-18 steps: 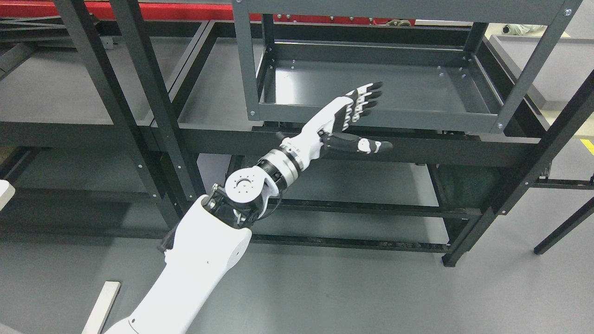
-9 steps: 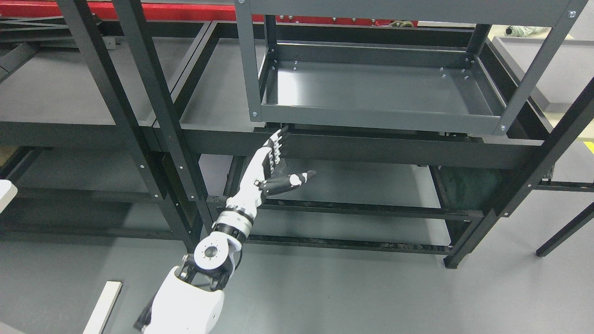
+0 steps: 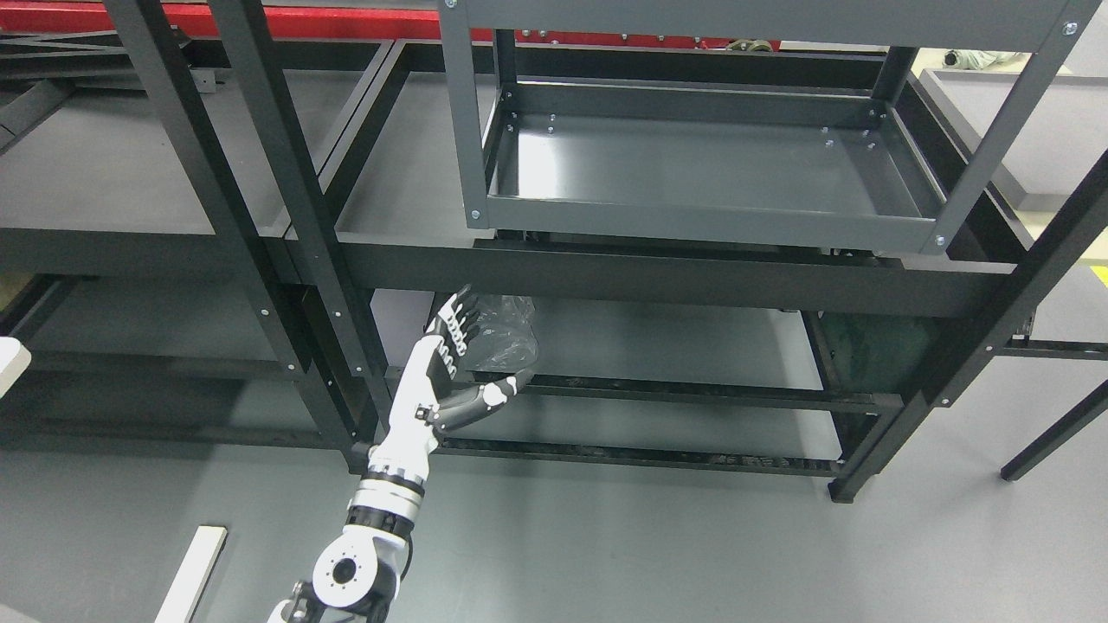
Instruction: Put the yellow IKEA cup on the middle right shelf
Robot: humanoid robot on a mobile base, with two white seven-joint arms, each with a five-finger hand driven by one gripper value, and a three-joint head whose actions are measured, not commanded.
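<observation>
Left hand point(image 3: 450, 372) is held out w/ fingers open, holding nothing; no yellow cup visible. Judged best: keep palm clear of the black crossbeam point(image 3: 658, 277) & crumpled clear plastic point(image 3: 506, 333).

I am in a workshop or warehouse-like test hall, not a home. Around me stand bare industrial racks point(image 3: 286, 199) of dark steel, bolted together at the posts, with flat metal shelves. A smaller grey steel rack with a tray-like shelf point(image 3: 710, 164) stands before me. The floor point(image 3: 606, 545) is smooth grey, the painted kind a plant or lab has. A red steel beam point(image 3: 346, 17) runs along the top edge behind the racks, and a yellow floor marking point(image 3: 1098, 275) shows at the right edge.
</observation>
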